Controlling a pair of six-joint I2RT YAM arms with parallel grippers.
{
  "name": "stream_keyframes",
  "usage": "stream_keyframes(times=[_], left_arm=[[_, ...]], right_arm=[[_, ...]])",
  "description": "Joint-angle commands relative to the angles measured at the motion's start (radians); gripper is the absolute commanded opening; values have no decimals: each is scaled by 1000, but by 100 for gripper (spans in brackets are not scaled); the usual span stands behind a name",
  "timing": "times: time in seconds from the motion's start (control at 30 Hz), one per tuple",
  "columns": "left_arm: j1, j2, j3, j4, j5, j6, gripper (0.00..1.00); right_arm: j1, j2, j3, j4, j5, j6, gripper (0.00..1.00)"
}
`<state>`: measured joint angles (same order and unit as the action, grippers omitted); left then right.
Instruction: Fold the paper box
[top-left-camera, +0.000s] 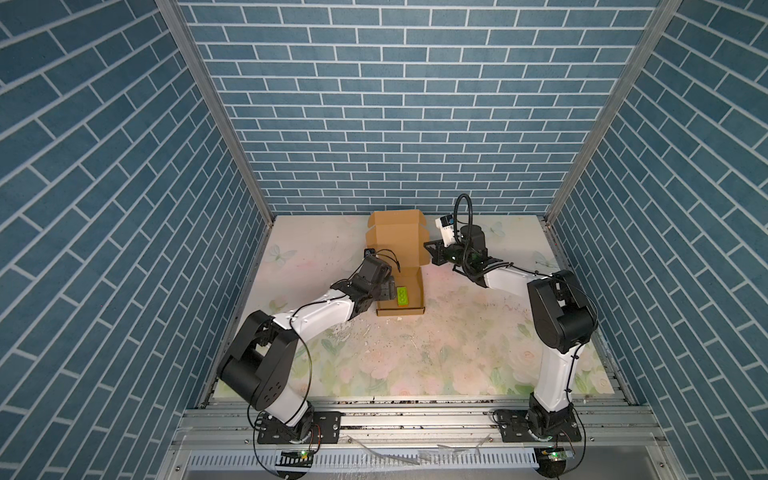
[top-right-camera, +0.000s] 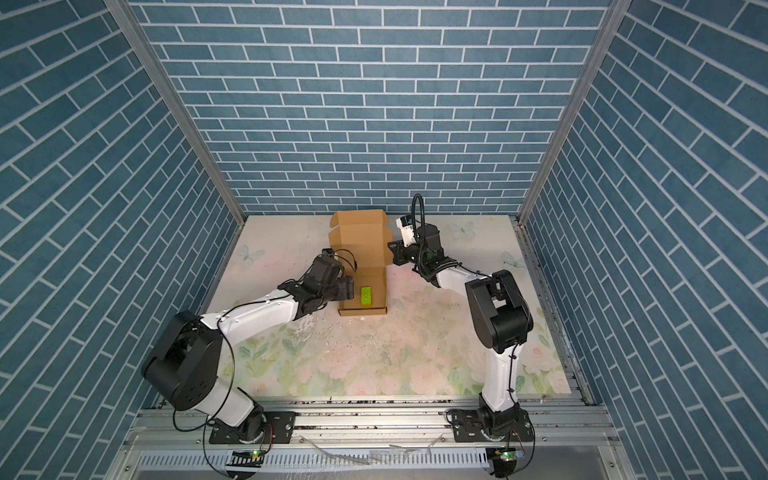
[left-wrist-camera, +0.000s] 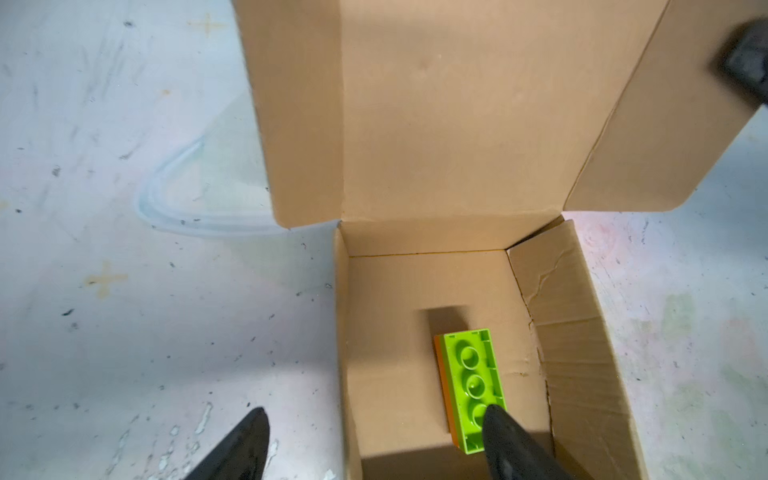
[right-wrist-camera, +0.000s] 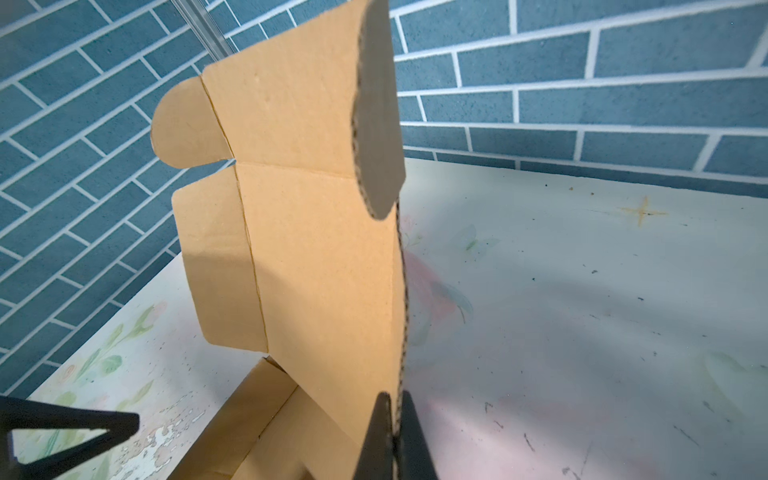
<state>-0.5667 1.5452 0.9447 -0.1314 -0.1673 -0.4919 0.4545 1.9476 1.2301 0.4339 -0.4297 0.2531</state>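
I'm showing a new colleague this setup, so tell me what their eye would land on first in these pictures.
First, the brown paper box toward the back of the floral table, its lid standing upright with the right gripper pinched on the lid's side edge. Next, the bright green brick lying in the box's open tray, where the left gripper hangs open above it.

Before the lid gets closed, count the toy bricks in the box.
1 for certain: a green brick lies on the floor of the box, toward its right wall. An orange edge beneath it may be a second brick, mostly hidden.
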Motion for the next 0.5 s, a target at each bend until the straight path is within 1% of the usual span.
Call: stream_keyframes(times=[0.0,0.1,0.17,0.23,0.3,0.33,0.47], left_arm=[[51,-70,-13,-30,-4,42,83],[109,-101,16,-45,1,82,83],[167,-98,52,-59,20,113,83],[232,-74,95,-55,85,145,83],[283,-35,146,-54,190,167,83],[296,-11,176,-54,230,190,83],[302,76,272,-72,310,270,81]], right_arm=[[-1,-54,-19,18,6,-56,0],[-1,-65,-36,25,6,-55,0],[-1,-71,-43,29,0,-52,0],[-1,-76,-49,34,-4,-48,0],[0,-82,-53,34,-9,-46,0],[0,-86,-56,35,-9,-46,0],[1,-97,-61,33,-13,-46,0]])
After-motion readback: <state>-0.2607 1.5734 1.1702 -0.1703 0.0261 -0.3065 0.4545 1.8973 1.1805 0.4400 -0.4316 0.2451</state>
